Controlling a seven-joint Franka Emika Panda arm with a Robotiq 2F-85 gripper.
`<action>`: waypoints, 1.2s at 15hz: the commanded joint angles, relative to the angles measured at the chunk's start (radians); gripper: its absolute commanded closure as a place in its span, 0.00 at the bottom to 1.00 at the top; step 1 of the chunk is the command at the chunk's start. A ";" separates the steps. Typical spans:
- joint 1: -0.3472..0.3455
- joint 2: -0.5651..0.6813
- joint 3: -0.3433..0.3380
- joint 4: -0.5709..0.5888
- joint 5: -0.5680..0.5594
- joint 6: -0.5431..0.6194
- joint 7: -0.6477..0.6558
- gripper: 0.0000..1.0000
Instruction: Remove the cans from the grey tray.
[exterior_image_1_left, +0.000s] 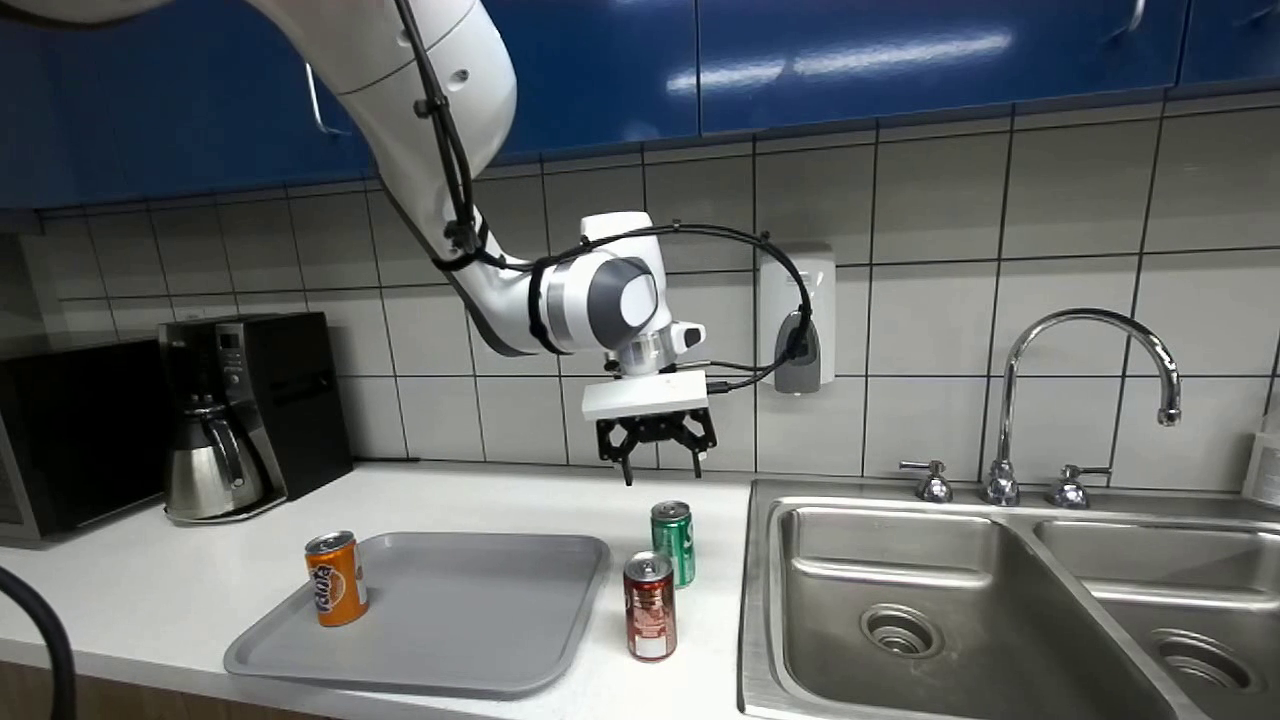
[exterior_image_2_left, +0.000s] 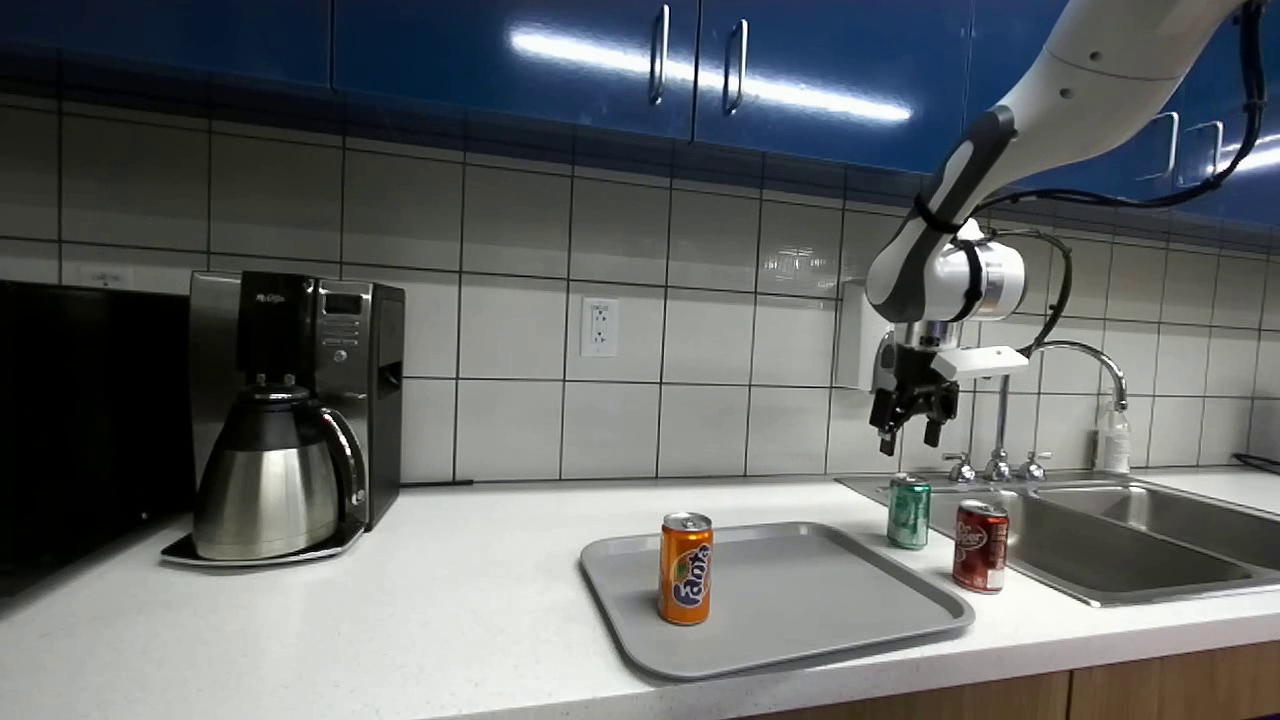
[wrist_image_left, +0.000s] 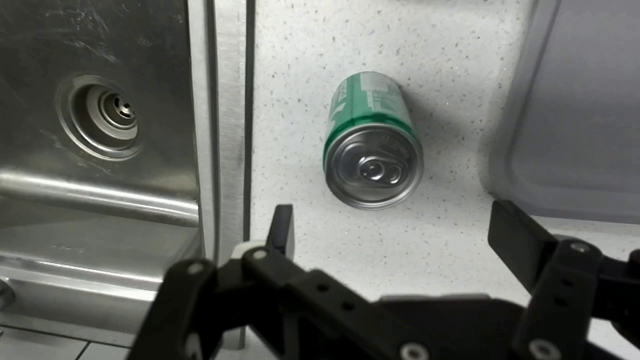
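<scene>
Gripper gapes wide above green can beside the grey tray

The fingers stand wide apart and hold nothing. In both exterior views the gripper points down beside the grey tray and well above its rim, with a visible gap between the fingertips and the top of the green can. The wrist view looks down on that can: its silver top lies ahead of the fingertips, in line with the space between them, and that space looks broader than the top. Neither finger touches the can. One fingertip lines up with a corner of the tray in the wrist view, yet both exterior views show the fingers apart from the tray.

The green can stands upright on the white counter, near the tray, between it and the sink. The red can stands upright on the same side of the tray, closer to the counter's front edge. These two cans stand apart, with counter showing between them in an exterior view.

The orange can stands upright on the tray, near the end farthest from the sink and well apart from the gripper. Of the three cans it alone is on the tray. Beyond that end of the tray, a coffee maker with a steel pot stands on the counter.
</scene>
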 joint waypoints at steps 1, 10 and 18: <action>0.005 -0.116 0.019 -0.107 -0.001 0.011 -0.043 0.00; 0.090 -0.305 0.033 -0.287 -0.010 0.008 -0.033 0.00; 0.158 -0.329 0.034 -0.310 -0.007 -0.002 -0.009 0.00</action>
